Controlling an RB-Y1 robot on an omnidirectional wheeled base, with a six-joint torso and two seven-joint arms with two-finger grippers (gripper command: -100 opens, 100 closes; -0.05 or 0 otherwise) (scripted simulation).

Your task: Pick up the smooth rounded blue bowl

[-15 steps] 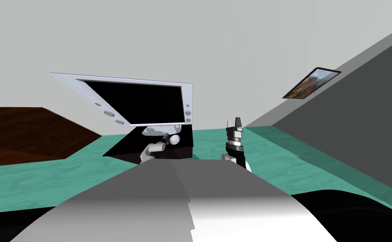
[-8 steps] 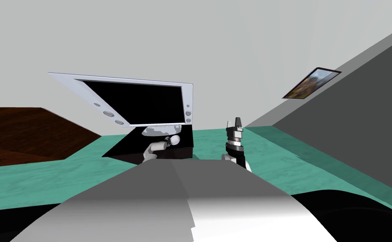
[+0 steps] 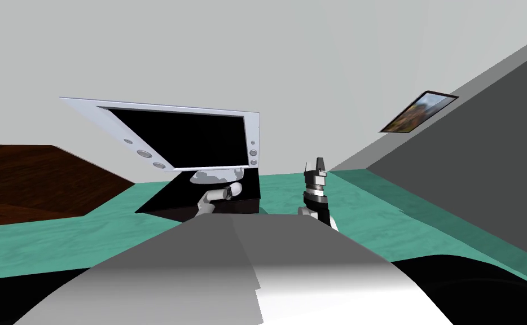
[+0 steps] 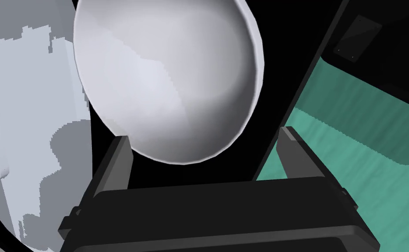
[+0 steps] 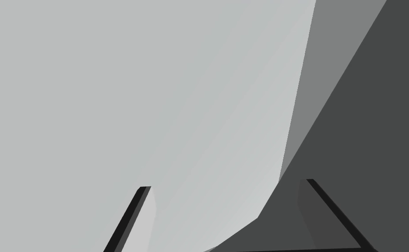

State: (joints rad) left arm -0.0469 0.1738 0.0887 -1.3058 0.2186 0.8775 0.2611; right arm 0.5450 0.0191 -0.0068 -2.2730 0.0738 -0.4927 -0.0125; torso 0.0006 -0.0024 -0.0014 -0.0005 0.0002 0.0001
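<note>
The bowl (image 4: 168,78) is smooth, round and drawn pale grey-white. It sits on a black stand (image 3: 240,204) beside the pale foot of a screen (image 4: 28,109). My left gripper (image 4: 203,135) is open right at the bowl. Its fingers (image 4: 120,153) stand either side of the bowl's near rim, apart from it. In the head view the bowl (image 3: 236,188) is a small white blob at the tip of my left gripper (image 3: 229,192). My right gripper (image 3: 319,163) is held upright beside the chest, open and with nothing in it.
A big white-framed screen (image 3: 183,138) stands on the black stand just behind the bowl. Teal floor (image 3: 403,225) lies around the stand, with a dark wooden surface (image 3: 31,180) to the left and a dark grey wall (image 3: 482,169) to the right.
My left hand has moved a little to the right, closing on the bowl. The head view has shifted slightly. The right arm has not moved.
</note>
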